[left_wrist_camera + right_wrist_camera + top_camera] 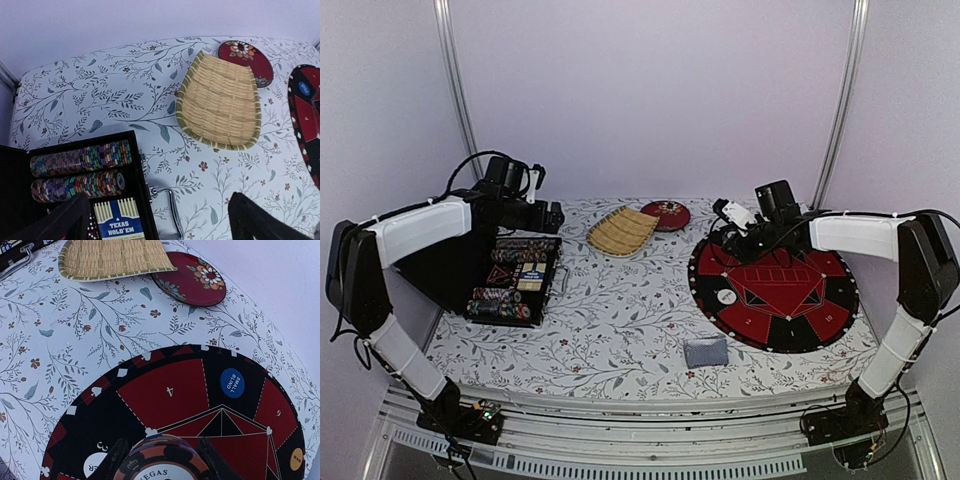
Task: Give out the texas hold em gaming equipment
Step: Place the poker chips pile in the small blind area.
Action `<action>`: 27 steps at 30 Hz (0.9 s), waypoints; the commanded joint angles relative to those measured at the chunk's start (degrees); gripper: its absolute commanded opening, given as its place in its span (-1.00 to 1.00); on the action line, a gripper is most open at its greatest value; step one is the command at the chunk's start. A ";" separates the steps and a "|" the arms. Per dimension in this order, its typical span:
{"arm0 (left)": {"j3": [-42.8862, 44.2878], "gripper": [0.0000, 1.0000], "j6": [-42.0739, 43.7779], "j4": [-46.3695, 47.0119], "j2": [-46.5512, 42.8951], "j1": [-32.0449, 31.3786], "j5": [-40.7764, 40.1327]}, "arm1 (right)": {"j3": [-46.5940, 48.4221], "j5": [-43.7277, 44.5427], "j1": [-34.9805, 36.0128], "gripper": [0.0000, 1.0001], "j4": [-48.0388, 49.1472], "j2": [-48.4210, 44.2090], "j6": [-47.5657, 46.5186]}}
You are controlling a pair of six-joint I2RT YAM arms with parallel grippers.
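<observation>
Mixed-colour poker chips (pixel 160 461) sit gripped between the right jaws; the left jaws gape wide above the black case (pixel 137 170).

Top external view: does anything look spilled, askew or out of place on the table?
Nothing spilled. The bamboo tray sits skewed, its corner seeming to overlap the red dish. The small grey item lies alone off the round mat. Chips sit racked in the case.
</observation>
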 commanded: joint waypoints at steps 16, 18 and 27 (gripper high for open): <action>-3.26 0.97 2.25 2.30 -2.00 0.60 -3.79 | 2.19 0.38 -3.83 -0.97 5.06 1.98 0.16; -3.17 0.97 2.36 2.29 -1.99 0.55 -3.78 | 2.71 0.44 -4.35 -0.96 5.03 2.84 1.05; -3.00 0.97 2.05 1.78 -2.67 0.60 -2.07 | 7.64 0.85 -8.33 -0.97 4.99 9.50 4.15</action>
